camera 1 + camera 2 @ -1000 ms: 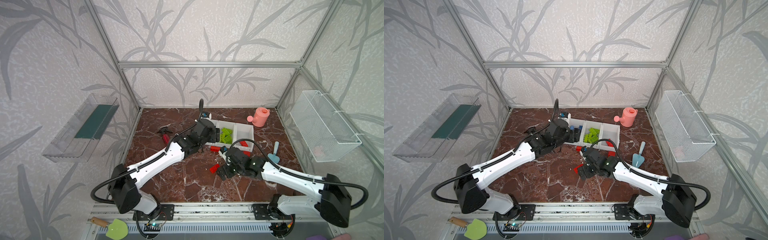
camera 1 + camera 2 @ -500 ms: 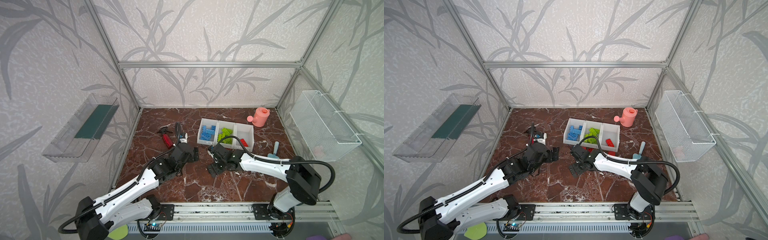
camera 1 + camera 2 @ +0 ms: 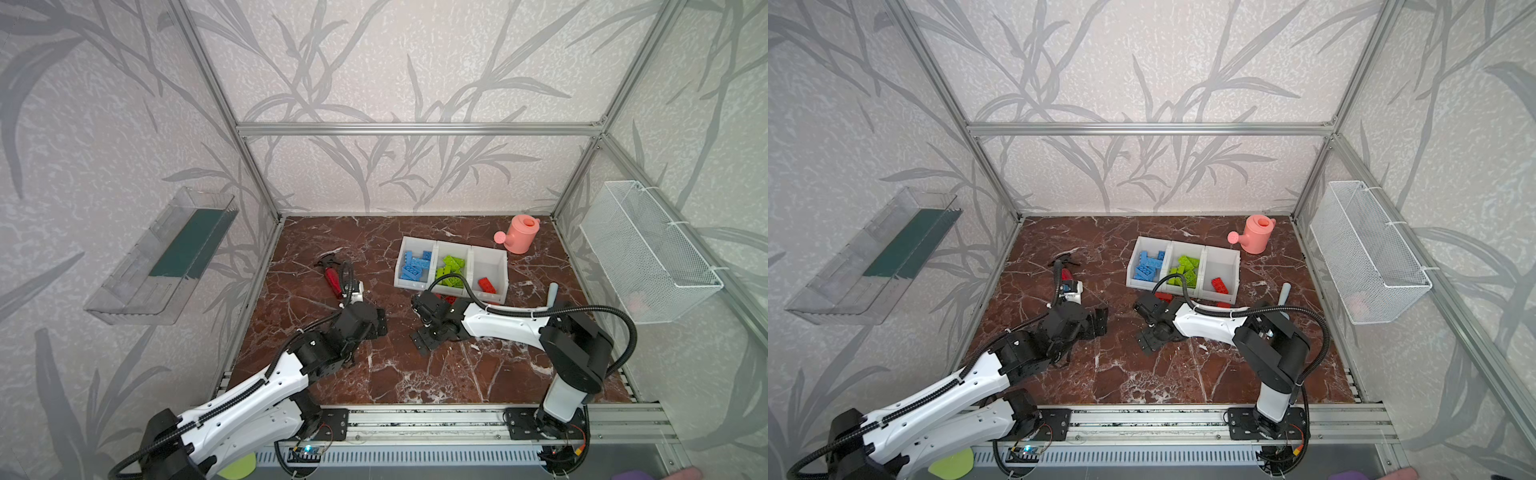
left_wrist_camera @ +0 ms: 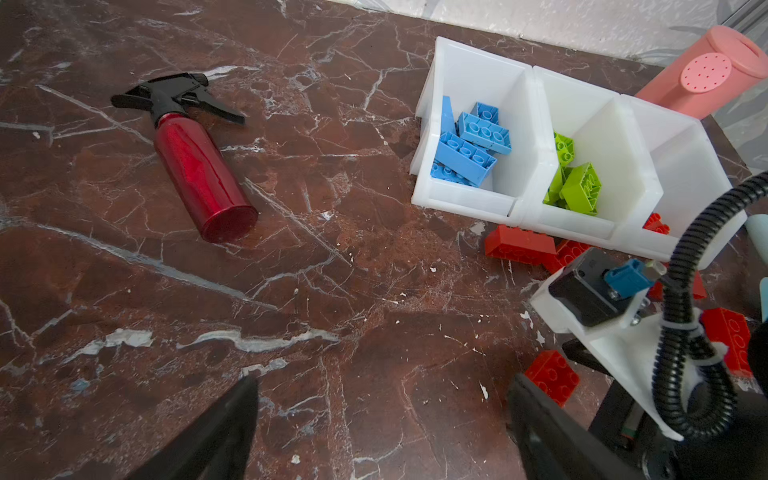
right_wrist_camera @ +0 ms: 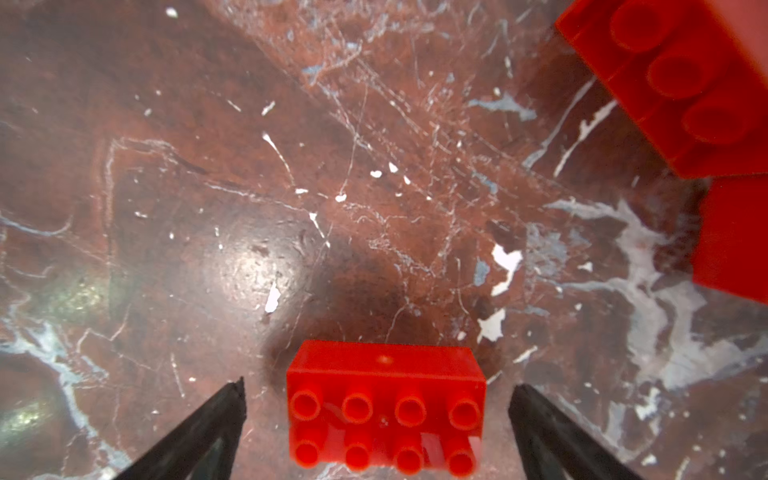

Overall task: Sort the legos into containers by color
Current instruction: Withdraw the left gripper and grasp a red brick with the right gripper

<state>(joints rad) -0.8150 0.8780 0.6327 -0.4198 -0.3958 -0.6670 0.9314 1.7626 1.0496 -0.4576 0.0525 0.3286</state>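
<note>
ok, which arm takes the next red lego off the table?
Right. The right gripper is open with a red lego between its jaws on the table, near the bin holding red. The left gripper, also open, has only bare table between its jaws.

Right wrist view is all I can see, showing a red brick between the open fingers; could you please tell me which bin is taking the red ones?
Observer: The rightmost bin of the three joined white containers already holds one red brick.
Operator: Thank you. Is the left hand anywhere near mine?
Observer: The left hand hangs open and empty over the table, left of the right hand in both top views and apart from it.
</note>
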